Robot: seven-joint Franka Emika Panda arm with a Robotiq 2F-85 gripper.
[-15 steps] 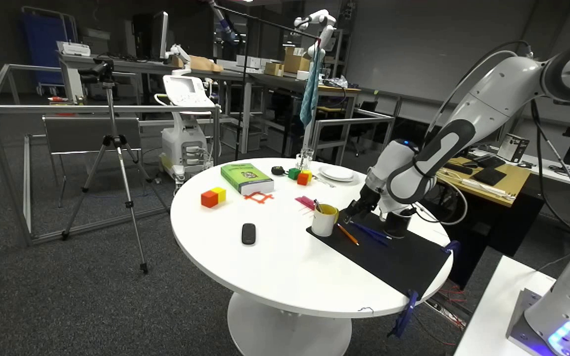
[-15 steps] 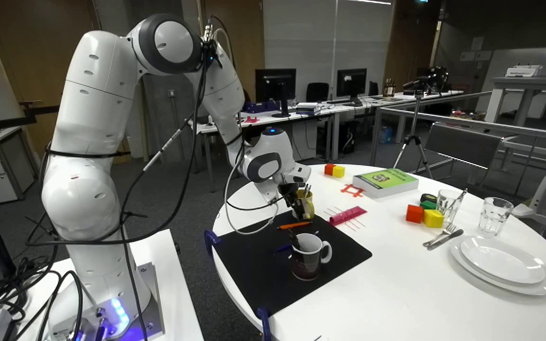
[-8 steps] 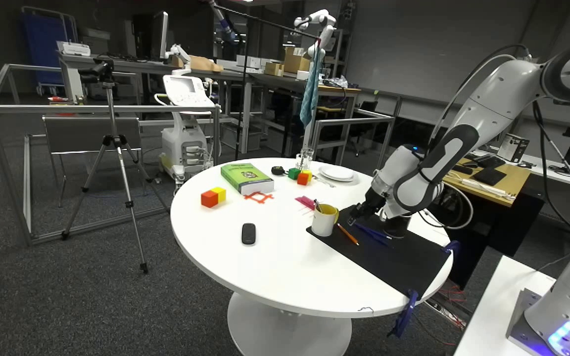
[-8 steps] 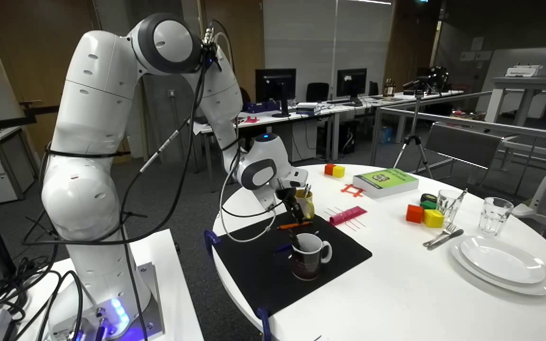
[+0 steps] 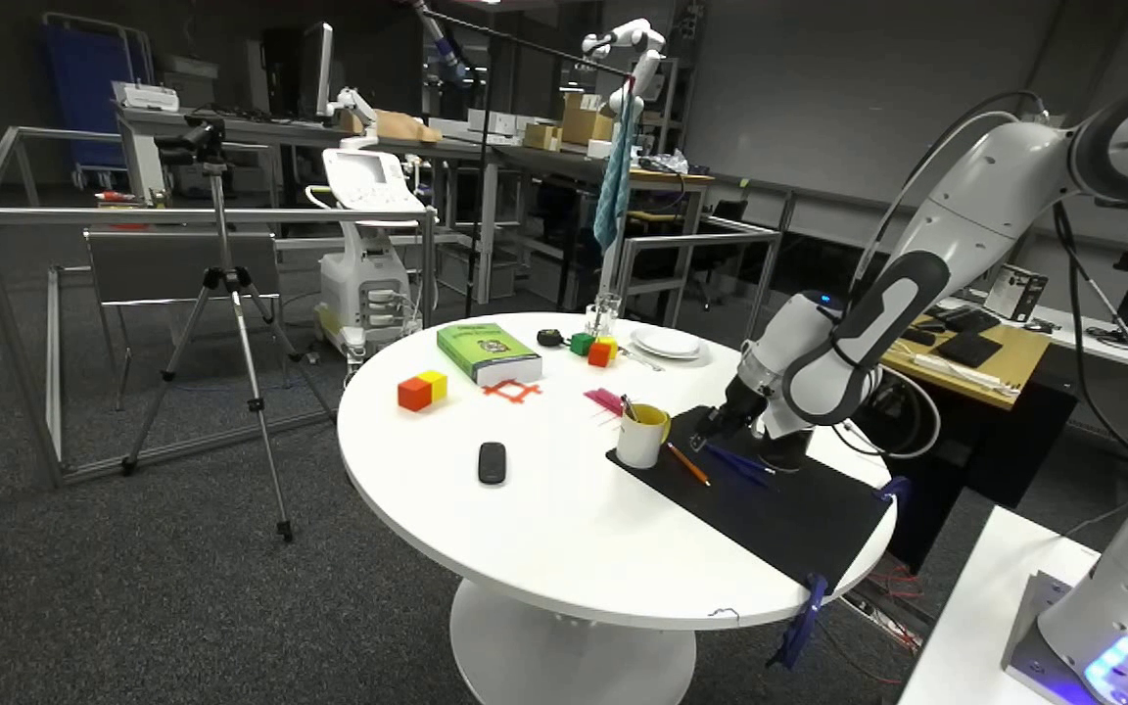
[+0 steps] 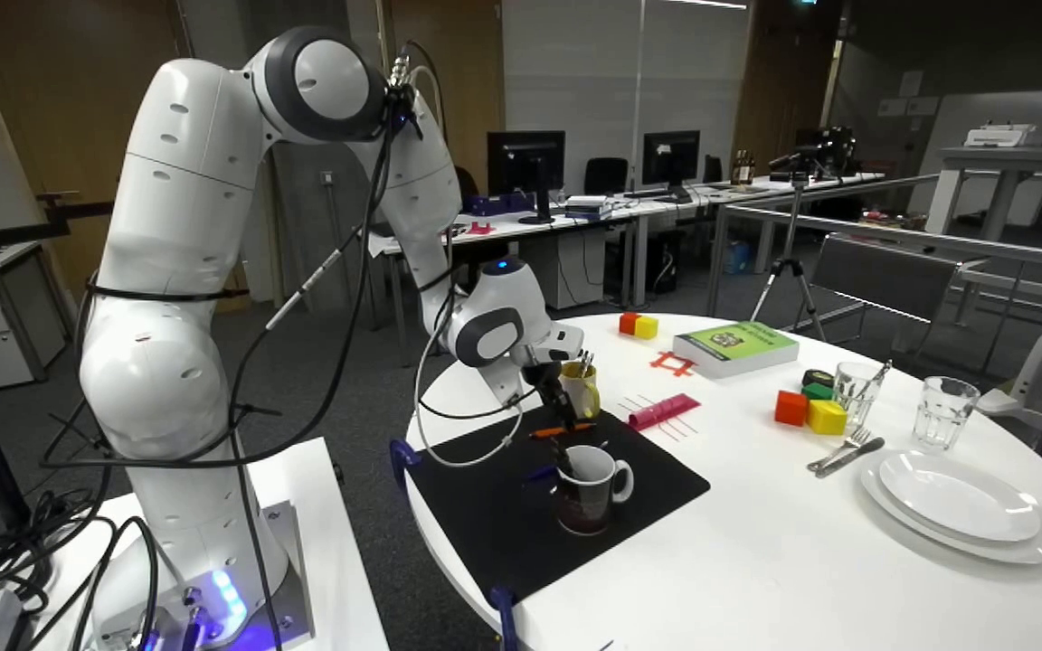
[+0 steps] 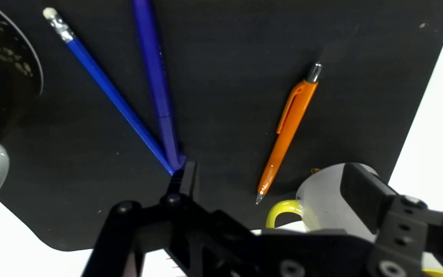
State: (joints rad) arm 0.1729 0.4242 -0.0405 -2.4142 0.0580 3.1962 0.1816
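Note:
My gripper [image 7: 271,169] is open and empty above a black mat [image 7: 221,96]; its fingers stand wide apart. An orange pen [image 7: 288,125] lies on the mat, its tip showing between the fingers. A white mug with a yellow handle [image 7: 321,196] stands behind the right finger, partly hidden by it. A blue pencil [image 7: 110,88] and a purple-blue pen [image 7: 154,65] lie with ends meeting near the left fingertip. A dark mug [image 7: 2,77] is at the left edge. In both exterior views the gripper [image 5: 698,443] [image 6: 568,421] is low, close to the orange pen [image 5: 689,464] [image 6: 550,432].
The dark mug [image 6: 586,506] holds a dark utensil. Blue clamps [image 5: 804,627] grip the table edge. A pink piece [image 6: 664,411], coloured cubes [image 6: 792,409], a green book [image 6: 738,348], glasses [image 6: 944,411], plates [image 6: 901,524] and a black device [image 5: 492,463] are on the white table.
The gripper has moved only slightly away from the yellow-handled mug and slightly lower, still near the orange pen. Most of this motion came in the earlier half second. The objects have not moved.

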